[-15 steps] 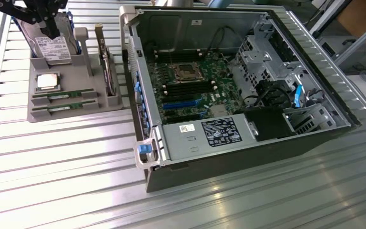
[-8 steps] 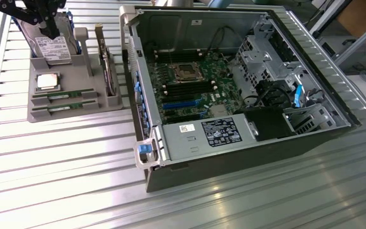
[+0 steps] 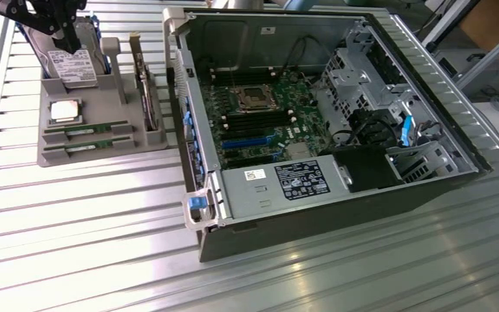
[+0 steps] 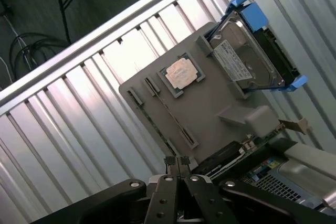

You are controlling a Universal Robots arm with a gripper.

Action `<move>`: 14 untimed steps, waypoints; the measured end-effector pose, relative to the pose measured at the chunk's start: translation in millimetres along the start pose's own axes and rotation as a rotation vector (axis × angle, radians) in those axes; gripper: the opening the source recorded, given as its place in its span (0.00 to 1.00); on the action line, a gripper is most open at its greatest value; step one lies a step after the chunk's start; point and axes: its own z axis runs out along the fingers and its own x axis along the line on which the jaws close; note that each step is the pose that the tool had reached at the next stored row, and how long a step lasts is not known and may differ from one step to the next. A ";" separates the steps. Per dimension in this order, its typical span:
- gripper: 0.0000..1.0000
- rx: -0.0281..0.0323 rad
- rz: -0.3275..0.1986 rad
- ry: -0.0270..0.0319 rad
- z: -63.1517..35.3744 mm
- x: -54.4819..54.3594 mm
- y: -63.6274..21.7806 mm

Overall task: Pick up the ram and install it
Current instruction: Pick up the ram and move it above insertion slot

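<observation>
Two ram sticks [image 3: 88,130] [image 3: 85,147] lie side by side in the near slots of a grey holder [image 3: 102,97] at the exterior view's left. They are long, green and carry white labels. In the wrist view one ram stick [image 4: 176,121] shows edge-on in its slot. My black gripper [image 3: 67,44] hangs above the far end of the holder, over the hard drive [image 3: 69,65], well clear of the ram. Its fingers [image 4: 177,163] are shut together with nothing between them. The open computer case [image 3: 319,104] holds the motherboard [image 3: 262,117] with its black memory slots.
A square silver processor [image 3: 65,110] [image 4: 181,73] sits in the holder between the drive [image 4: 247,59] and the ram. A card with a metal bracket [image 3: 145,84] stands upright at the holder's edge nearest the case. The table is ribbed metal [image 3: 85,214].
</observation>
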 end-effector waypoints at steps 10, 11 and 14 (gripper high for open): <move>0.10 -0.0028 -0.113 0.0050 0.0 0.0 0.0; 0.10 -0.0031 -0.125 0.0055 0.0 0.0 0.0; 0.10 -0.0045 -0.181 0.0081 0.0 0.0 0.0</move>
